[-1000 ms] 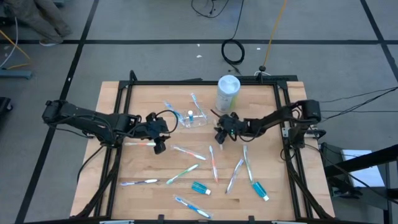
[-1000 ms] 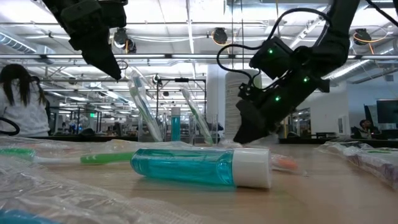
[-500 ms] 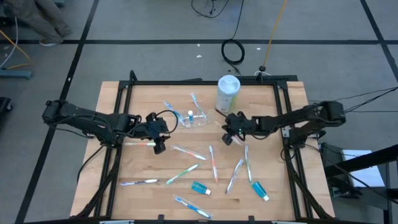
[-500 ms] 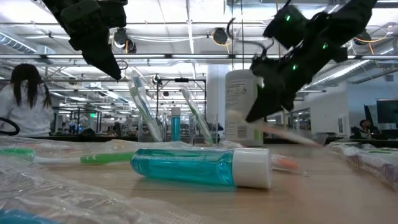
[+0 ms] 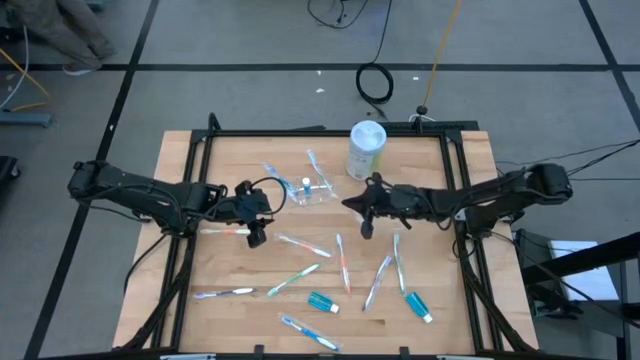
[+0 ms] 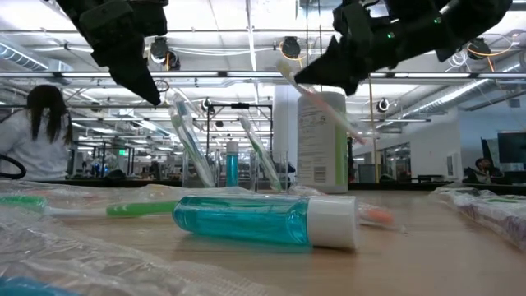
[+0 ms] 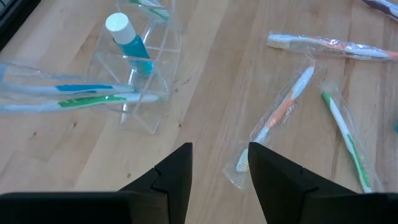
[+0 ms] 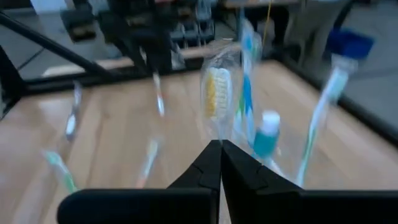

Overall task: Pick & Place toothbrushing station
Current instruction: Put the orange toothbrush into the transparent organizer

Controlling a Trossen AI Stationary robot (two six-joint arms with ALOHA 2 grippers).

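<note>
One wrapped toothbrush [image 8: 214, 99] — pinched in the right claw [image 8: 219, 149], airborne.

1. Thin pastel-handled toothbrushes in clear wrappers [image 5: 297, 243]: eight counted lying loose on the wooden bench [image 5: 200, 200]. Two lie close together, so the tally may run one short.
2. Same kind, standing in the holder: at least two poke out. The crowding prevents a firmer count.
3. One more wrapped toothbrush [image 6: 292, 78] is up in the air, clear of the bench.
4. Small blue toothpaste tubes with white caps [image 5: 322, 302]: three, two flat on the bench and one upright in the holder.
5. Clear plastic cup-like holder [image 5: 320, 195]: one.
6. Tall white-and-green cylindrical canister [image 5: 366, 150]: one.
7. Coiled black cable on the floor [image 5: 375, 82]: one.
8. Person in the background [image 6: 33, 131]: one sure.
</note>
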